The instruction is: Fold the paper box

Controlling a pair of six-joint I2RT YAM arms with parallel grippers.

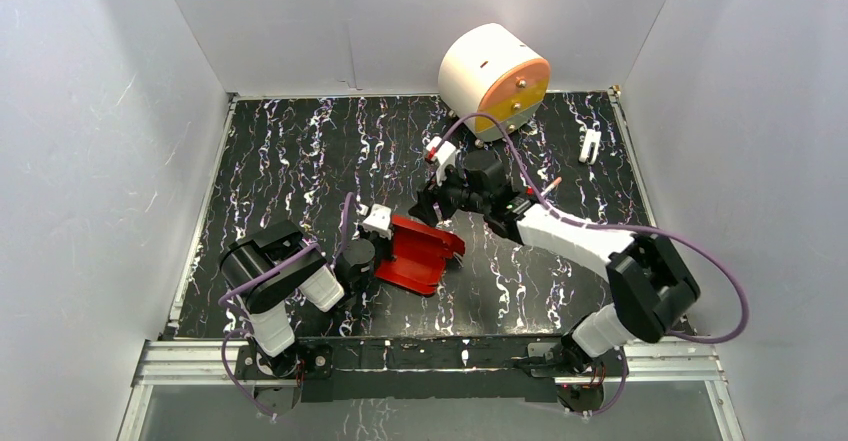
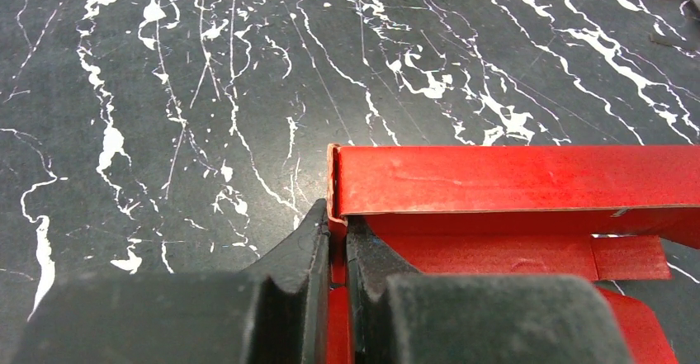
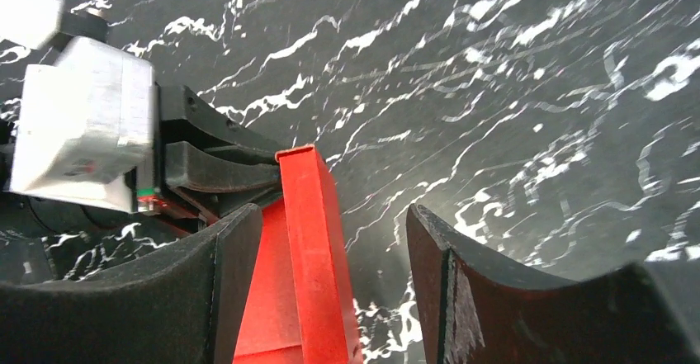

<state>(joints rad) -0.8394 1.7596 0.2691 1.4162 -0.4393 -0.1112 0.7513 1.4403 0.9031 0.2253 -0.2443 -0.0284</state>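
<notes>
The box [image 1: 418, 253] sits partly formed just below centre of the top view. The left gripper [image 2: 337, 244] is clamped on a wall corner. The right gripper [image 3: 334, 215] is spread wide, astride an upright wall. The card looks light, thin and easily creased, so grip the wall edges near the folds, lightly.

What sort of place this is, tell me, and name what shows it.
Probably a lab robot test cell: plain white walls box in a black marbled table, and a left arm and right arm are mounted on a metal rail at its near edge.
</notes>
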